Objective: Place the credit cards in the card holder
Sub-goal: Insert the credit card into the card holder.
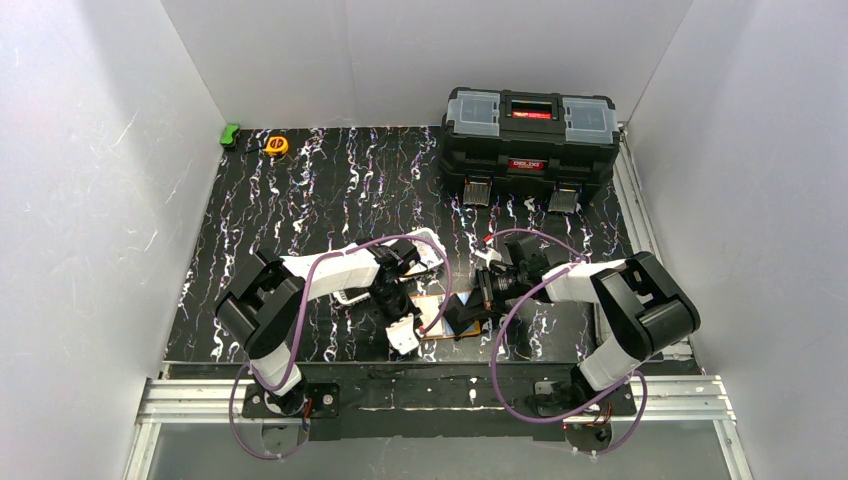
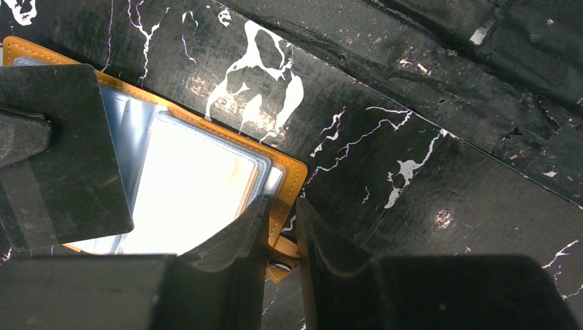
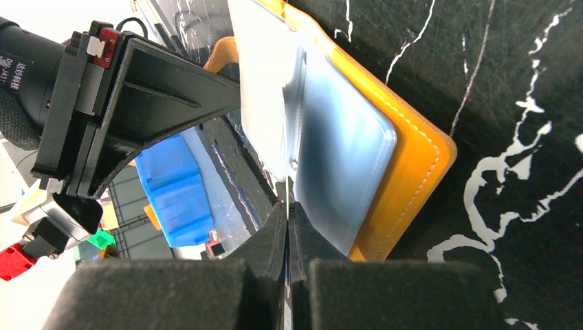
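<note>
The card holder (image 1: 430,300) is an orange wallet lying open near the table's front edge, between the two arms. Its clear pockets (image 2: 185,192) glare white in the left wrist view. My left gripper (image 2: 283,203) is shut on the holder's orange edge, just above the snap tab (image 2: 285,251). My right gripper (image 3: 286,206) is shut on a thin credit card (image 3: 286,192) seen edge-on. That card rises between the grey-blue clear pockets (image 3: 344,151) of the card holder (image 3: 412,158). In the top view the right gripper (image 1: 470,318) meets the holder from the right. Other credit cards are out of view.
A black toolbox (image 1: 528,140) stands at the back right. A yellow tape measure (image 1: 276,145) and a small green object (image 1: 231,134) lie at the back left. A white object (image 1: 352,297) shows under the left forearm. The table's front edge (image 2: 440,130) runs close by.
</note>
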Tool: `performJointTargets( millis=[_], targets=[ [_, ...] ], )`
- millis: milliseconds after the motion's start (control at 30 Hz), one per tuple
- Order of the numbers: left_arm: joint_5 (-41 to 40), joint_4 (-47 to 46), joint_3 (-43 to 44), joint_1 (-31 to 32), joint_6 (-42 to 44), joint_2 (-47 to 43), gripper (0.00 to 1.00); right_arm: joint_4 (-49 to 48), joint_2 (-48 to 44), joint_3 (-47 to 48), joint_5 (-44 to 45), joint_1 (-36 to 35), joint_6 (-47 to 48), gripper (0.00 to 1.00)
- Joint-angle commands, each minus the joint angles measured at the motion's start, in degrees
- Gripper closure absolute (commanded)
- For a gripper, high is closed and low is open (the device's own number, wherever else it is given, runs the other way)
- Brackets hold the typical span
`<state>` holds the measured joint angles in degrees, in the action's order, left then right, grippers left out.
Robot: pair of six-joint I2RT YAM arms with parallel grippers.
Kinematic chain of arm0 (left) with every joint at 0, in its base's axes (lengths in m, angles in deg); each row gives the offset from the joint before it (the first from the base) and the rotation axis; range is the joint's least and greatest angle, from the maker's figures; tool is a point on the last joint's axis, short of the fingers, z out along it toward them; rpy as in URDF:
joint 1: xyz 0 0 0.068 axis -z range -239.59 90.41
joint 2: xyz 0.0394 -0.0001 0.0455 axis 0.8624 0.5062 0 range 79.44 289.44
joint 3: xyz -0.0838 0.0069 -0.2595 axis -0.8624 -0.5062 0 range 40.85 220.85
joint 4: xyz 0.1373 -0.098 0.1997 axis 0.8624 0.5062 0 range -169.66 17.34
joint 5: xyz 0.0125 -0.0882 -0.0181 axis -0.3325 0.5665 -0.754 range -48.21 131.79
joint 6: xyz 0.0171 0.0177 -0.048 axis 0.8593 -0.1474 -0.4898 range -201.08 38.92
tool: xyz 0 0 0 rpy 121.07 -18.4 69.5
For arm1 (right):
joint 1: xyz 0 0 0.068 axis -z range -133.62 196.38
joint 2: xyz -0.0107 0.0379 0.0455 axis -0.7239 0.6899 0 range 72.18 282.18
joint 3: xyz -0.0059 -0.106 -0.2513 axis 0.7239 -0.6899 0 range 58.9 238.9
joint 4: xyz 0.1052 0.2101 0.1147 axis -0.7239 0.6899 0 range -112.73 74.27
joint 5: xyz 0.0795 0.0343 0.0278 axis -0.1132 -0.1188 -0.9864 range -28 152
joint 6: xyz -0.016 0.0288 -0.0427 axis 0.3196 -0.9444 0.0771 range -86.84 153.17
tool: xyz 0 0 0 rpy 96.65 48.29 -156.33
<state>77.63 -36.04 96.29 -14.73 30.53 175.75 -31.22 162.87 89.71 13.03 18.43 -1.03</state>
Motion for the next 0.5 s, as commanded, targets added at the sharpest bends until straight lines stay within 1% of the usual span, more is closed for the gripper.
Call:
performJointTargets(
  millis=[0,300,467],
  targets=[
    [-0.4,1.4,-1.2,0.6,-0.2,-0.4,0.81,0.6,-1.2,-0.8,0.0,-0.2,0.8,0.99],
    [-0.5,1.2,-1.5,0.7,-0.3,-0.6,0.82,1.7,-1.9,-0.8,0.3,0.1,1.4,0.99],
    [-0.6,1.2,-1.4,0.6,-0.4,-0.7,0.82,0.5,-1.2,-0.4,-0.1,0.1,0.6,0.99]
  ],
)
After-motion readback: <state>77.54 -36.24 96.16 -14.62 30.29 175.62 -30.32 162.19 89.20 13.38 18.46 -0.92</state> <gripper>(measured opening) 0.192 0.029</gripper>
